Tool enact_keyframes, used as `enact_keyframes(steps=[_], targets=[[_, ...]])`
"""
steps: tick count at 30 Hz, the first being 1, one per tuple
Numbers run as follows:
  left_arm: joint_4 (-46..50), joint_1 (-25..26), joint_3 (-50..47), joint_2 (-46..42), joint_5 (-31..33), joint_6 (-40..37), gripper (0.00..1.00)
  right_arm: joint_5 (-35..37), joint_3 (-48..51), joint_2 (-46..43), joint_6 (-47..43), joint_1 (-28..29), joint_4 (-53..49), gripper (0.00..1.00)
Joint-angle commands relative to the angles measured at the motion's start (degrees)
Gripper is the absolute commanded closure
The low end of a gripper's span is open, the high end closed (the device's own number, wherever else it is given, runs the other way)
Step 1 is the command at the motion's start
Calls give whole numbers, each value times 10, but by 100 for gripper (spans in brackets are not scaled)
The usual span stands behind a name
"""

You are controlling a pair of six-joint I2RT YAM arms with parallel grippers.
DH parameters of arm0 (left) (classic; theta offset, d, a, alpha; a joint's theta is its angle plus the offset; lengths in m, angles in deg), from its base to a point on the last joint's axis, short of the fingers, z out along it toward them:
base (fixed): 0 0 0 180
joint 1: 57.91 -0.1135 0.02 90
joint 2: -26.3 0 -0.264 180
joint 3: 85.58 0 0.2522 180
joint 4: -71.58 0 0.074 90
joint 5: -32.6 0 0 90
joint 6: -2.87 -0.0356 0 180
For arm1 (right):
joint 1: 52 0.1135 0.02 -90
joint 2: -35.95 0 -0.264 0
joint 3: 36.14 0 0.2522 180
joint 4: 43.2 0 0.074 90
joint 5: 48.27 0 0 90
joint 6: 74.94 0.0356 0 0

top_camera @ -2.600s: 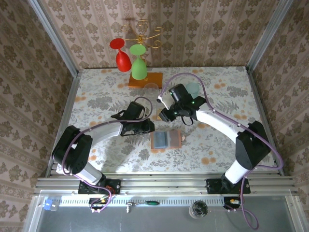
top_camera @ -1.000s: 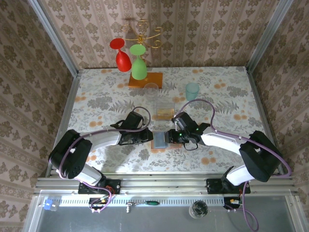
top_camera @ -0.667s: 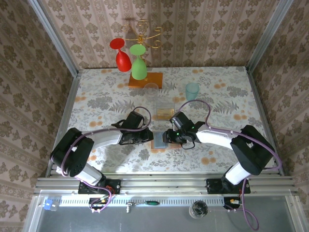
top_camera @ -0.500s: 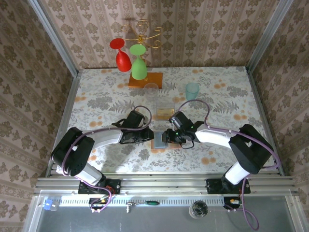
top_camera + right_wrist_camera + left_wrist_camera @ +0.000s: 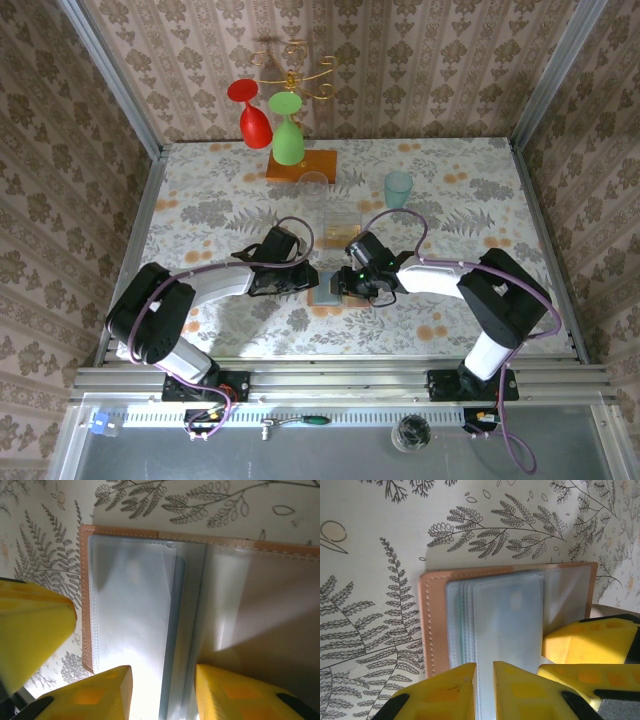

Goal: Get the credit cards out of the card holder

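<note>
On the floral table [image 5: 200,200], the card holder [image 5: 325,293] lies open near centre. We see the left gripper [image 5: 484,666] slightly open over its clear pockets, the right gripper [image 5: 162,672] open over its 3 o'clock side.

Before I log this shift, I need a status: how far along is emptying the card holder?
Done: the card holder lies open, and one tan card seems to lie on the table beyond it. In hand: nothing yet in the left gripper, parted over the clear pockets, while the right gripper straddles a pocket, jaws open. Left: a teal card seems to show through the pocket, not yet out.
</note>
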Motion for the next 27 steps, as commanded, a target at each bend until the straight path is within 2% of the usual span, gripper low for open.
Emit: enact_keyframes(steps=[1, 9, 16, 27], targets=[[20, -7, 7, -1, 5, -5, 84, -17, -13, 16, 26, 3, 31, 63], [53, -10, 11, -1, 30, -20, 88, 8, -13, 3, 21, 4, -1, 63], [46, -10, 12, 16, 18, -20, 94, 37, -14, -5, -5, 3, -42, 63], [34, -6, -10, 25, 18, -6, 96, 34, -27, -16, -13, 4, -65, 63]])
